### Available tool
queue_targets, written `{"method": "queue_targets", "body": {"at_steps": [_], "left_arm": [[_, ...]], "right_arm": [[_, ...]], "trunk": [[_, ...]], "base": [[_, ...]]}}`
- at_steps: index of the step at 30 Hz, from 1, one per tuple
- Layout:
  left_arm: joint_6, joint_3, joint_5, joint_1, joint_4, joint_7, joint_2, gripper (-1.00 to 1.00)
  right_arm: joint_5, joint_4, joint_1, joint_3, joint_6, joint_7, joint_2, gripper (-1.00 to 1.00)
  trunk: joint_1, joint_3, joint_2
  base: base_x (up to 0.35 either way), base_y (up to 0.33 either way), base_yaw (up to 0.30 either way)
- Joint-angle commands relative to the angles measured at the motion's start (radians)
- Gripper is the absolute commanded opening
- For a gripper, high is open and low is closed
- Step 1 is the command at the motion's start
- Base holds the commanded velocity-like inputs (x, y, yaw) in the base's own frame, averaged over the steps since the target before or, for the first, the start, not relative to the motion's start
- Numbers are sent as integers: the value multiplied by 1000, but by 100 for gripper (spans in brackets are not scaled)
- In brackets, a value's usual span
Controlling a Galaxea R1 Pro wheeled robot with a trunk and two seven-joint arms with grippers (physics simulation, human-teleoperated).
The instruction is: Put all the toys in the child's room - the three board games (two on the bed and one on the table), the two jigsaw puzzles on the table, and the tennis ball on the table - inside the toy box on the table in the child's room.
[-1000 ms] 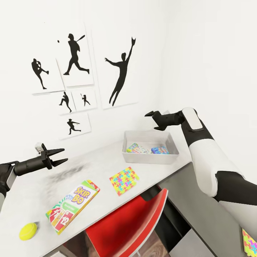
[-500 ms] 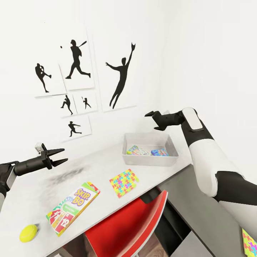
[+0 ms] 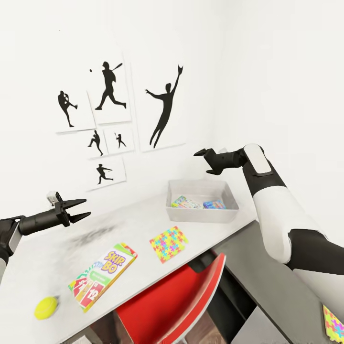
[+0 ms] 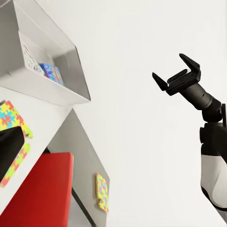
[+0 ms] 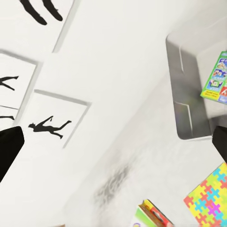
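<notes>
The toy box (image 3: 205, 216) stands at the table's (image 3: 129, 217) far end, with two board games (image 3: 186, 202) (image 3: 214, 204) lying inside. My right gripper (image 3: 203, 162) hovers open and empty high above its far rim in the head view. On the table lie the Skip-Bo board game (image 3: 102, 276), one jigsaw puzzle (image 3: 168, 243) and the tennis ball (image 3: 46, 307). My left gripper (image 3: 82, 209) hangs open and empty above the table's left part. The second jigsaw puzzle (image 3: 333, 324) rests on the low dark cabinet. The left wrist view holds the toy box (image 4: 52, 90) and both puzzles (image 4: 14, 137) (image 4: 101, 191).
A red chair (image 3: 177, 296) is pushed under the table's front edge. Baseball-player silhouette pictures (image 3: 112, 86) hang on the white wall behind. The dark grey cabinet (image 3: 267, 296) joins the table at the right, under my right arm.
The whole head picture has shifted a little rightward and down, so the camera has moved. Both grippers keep the same open pose, and nothing on the table has been touched.
</notes>
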Motion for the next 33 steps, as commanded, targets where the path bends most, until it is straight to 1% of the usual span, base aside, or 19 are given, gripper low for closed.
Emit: {"method": "queue_targets", "body": {"at_steps": [1,7,21,33], "left_arm": [[11,0,-1,-1,0,-5,0,100],[11,0,-1,-1,0,-5,0,100],[11,0,-1,-1,0,-5,4,100],[11,-1,-1,-1,0,-5,16,100]], "right_arm": [[-8,-1,-1,-5,3,-10,1,100],[-8,-1,-1,-6,3,-10,1,100],[-8,-1,-1,-6,3,-10,1,100],[-8,-1,-1,-5,3,-10,1,100]], "trunk": [[1,-1,-2],[1,9,-2],[1,32,-2],[1,52,-2]], "base": [[-130,98,0],[-84,52,0],[-25,8,0],[-156,0,0]]}}
